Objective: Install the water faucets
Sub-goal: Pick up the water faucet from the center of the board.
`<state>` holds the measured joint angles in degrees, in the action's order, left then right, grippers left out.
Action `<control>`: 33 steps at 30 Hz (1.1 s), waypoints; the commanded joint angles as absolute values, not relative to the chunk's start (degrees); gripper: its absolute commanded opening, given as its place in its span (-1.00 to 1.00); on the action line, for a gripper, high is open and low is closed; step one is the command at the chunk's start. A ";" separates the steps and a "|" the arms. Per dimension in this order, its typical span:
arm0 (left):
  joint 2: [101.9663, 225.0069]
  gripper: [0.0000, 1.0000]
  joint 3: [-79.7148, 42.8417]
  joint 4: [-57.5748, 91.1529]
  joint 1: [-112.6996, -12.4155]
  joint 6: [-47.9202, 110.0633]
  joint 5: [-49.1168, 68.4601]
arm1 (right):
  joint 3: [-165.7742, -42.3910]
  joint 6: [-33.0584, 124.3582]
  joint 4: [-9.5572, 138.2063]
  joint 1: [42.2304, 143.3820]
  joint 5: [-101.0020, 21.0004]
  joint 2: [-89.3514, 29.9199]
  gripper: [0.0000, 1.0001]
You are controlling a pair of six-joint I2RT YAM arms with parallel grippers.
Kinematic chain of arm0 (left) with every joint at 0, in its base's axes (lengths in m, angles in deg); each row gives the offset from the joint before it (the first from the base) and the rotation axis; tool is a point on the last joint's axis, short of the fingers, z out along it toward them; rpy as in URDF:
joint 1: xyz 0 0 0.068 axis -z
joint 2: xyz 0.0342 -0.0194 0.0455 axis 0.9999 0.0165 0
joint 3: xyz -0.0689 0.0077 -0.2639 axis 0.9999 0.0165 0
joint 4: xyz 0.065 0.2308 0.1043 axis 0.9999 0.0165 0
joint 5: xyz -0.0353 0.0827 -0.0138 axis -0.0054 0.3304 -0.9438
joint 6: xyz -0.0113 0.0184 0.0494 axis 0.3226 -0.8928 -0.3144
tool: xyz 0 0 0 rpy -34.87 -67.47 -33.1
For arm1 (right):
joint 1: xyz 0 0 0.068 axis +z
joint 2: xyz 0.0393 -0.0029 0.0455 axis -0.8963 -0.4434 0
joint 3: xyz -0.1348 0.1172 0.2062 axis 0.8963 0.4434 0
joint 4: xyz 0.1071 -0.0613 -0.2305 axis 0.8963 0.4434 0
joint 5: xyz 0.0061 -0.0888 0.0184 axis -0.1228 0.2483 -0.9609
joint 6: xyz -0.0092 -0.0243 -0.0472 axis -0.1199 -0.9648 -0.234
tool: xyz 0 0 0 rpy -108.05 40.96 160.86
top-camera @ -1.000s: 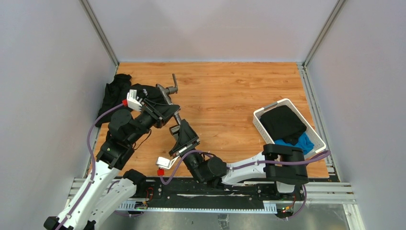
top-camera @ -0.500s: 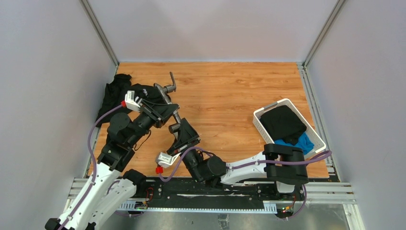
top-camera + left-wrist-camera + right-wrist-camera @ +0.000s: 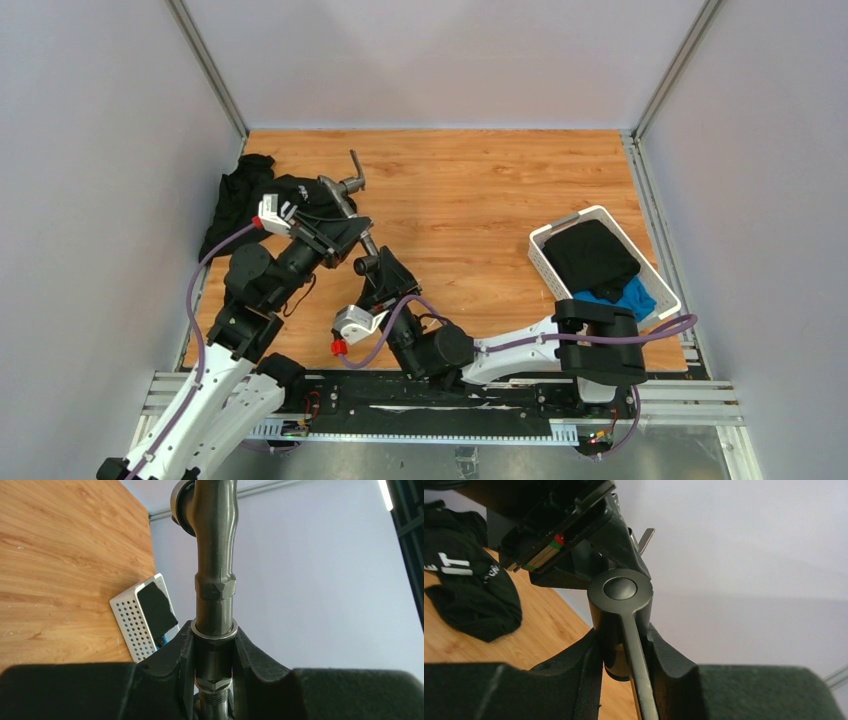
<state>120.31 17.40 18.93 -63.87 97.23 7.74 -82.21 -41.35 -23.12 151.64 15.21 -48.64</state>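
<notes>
My left gripper (image 3: 215, 642) is shut on a dark-grey faucet pipe (image 3: 214, 580). The pipe runs up past a hex collar to a bend, and a threaded stub shows below the fingers. In the top view this gripper (image 3: 350, 222) holds the faucet (image 3: 338, 190) above the table's left side, its thin lever (image 3: 353, 165) pointing away. My right gripper (image 3: 624, 652) is shut on a second faucet piece, a round-capped valve head (image 3: 620, 589) with a flat lever running down between the fingers. From above, the right gripper (image 3: 372, 268) sits just below the left one, with the two pieces end to end.
A black cloth garment (image 3: 238, 195) lies at the table's left edge, behind the left arm; it also shows in the right wrist view (image 3: 469, 592). A white perforated basket (image 3: 548, 262) with dark and blue cloth stands at the right. Grey walls enclose the wooden table (image 3: 470, 190).
The right wrist has rolled about its own axis, turning the held valve piece. The left gripper and its faucet have shifted only very slightly to the left.
</notes>
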 commanded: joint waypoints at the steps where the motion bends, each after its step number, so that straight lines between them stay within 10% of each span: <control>1: 116.44 -1.00 19.53 12.41 -63.41 99.20 5.45 | -85.10 -30.28 -27.76 150.22 15.80 -46.69 -1.00; 33: 105.72 -1.00 34.26 -3.80 -63.39 98.74 14.26 | -75.63 23.61 -27.30 146.19 11.00 -38.83 -1.00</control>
